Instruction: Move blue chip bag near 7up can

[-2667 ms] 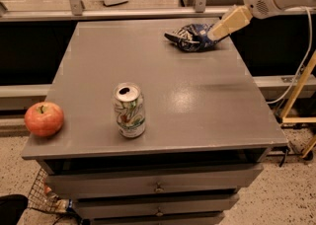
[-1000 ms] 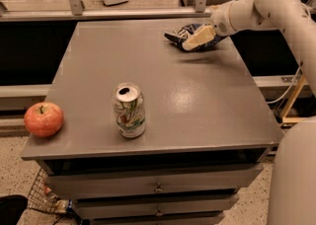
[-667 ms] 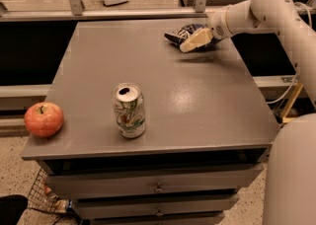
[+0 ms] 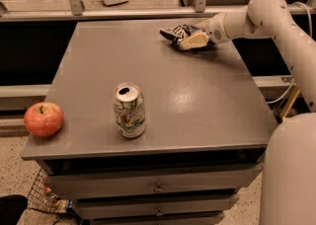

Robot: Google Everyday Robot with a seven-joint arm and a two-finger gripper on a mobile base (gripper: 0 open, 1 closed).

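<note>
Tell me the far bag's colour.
The blue chip bag is dark blue with white markings, seen in the camera view; the gripper is at it.

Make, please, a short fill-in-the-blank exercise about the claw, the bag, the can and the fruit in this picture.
1. The claw is at the blue chip bag, near the far ____ corner of the table.
2. The 7up can stands ____ toward the front edge.
3. The apple at the front left corner is ____ in colour.
Missing words: right; upright; red.
</note>
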